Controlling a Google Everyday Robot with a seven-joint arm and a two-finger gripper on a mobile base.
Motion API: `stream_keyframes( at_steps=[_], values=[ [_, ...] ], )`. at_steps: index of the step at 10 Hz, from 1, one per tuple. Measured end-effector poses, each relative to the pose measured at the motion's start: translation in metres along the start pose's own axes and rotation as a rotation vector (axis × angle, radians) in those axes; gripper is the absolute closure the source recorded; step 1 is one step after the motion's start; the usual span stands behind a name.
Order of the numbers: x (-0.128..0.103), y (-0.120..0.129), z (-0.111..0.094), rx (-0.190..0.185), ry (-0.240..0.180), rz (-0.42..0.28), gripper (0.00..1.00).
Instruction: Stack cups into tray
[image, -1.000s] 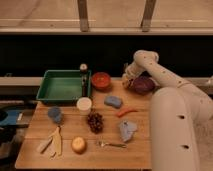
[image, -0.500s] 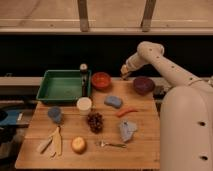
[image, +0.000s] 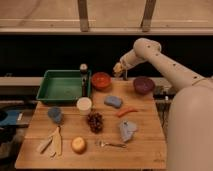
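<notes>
The green tray (image: 51, 93) sits at the back left of the wooden table. The cream-white cup (image: 84, 105) stands just in front of the tray's right corner. The blue-grey cup (image: 55, 114) stands to its left, nearer the table's left edge. My gripper (image: 119, 70) hangs at the end of the white arm above the table's back edge, between the orange-red bowl (image: 101, 80) and the purple bowl (image: 143, 84). It is far from both cups and I see nothing in it.
A dark bottle (image: 83, 70) stands at the tray's right rim. A blue sponge (image: 113, 101), a red chilli (image: 126, 111), grapes (image: 94, 121), a grey cloth (image: 127, 130), a fork (image: 111, 145), an orange fruit (image: 78, 145) and a yellow banana peel lie on the table.
The arm has swung left and up, away from the purple bowl. The gripper now hangs nearer the orange-red bowl. The objects on the table have not moved.
</notes>
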Motion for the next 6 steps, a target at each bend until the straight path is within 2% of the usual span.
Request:
stream_keyframes(
  at_steps=[2,4,6],
  values=[
    [0.001,0.034,-0.008,-0.049,0.011,-0.051,1.0],
    [0.005,0.061,-0.018,-0.103,0.023,-0.071,1.0],
    [0.01,0.089,-0.027,-0.139,0.041,-0.097,1.0]
  ],
)
